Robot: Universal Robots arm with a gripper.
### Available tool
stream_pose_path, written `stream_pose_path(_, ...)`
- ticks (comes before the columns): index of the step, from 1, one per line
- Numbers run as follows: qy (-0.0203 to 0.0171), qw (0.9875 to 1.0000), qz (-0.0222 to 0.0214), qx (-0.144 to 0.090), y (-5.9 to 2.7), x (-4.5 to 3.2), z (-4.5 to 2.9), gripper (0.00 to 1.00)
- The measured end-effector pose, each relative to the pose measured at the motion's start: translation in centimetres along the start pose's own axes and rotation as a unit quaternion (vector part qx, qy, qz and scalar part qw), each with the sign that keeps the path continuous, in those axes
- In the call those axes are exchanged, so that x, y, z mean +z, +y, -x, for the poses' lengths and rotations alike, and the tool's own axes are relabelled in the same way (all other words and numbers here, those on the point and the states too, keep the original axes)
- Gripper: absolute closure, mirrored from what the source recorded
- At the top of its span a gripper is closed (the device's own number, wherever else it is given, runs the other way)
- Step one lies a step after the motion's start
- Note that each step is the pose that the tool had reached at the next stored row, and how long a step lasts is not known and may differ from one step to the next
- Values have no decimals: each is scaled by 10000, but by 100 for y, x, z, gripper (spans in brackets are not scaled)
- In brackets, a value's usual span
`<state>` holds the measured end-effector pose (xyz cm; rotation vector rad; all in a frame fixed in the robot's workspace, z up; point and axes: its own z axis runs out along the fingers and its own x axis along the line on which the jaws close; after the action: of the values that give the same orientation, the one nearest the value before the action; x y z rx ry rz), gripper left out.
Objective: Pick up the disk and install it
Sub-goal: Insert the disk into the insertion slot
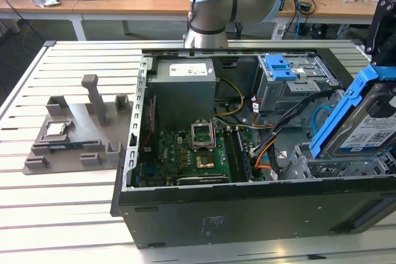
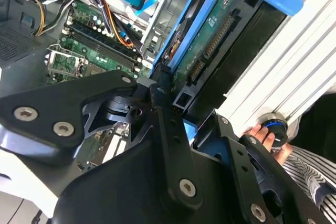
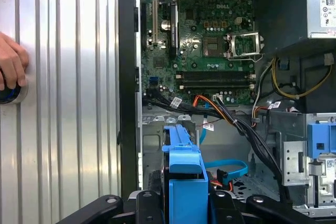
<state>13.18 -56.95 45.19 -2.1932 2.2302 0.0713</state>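
One gripper (image 2: 170, 90), fingers clamped on the blue frame, holds the disk (image 1: 370, 127) tilted on edge above the drive cage (image 1: 304, 156), at 3 o'clock from the motherboard (image 1: 198, 153) in the exterior view. Judgement: for a clean seating, square the frame with the cage rails. Keep it clear of the cable bundle (image 3: 231, 121) and the blue data cable (image 3: 226, 163) lying beneath.

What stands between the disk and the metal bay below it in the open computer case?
The disk is held in the gripper, tilted over the bay. In the first wrist view a blue cable loops beside the bay, and black cables run beside it. These might obstruct it.
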Motion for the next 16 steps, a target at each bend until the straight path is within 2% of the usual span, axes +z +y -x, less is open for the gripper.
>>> stream_pose_path(3,32,10000,-1,3,2,50,124,64)
stream_pose_path(8,72,10000,-3,59,3,98,183,64)
stream_pose_path(12,95,9999,-4,60,1,164,182,64)
stream_pose_path(16,96,9999,-4,60,-1,266,178,64)
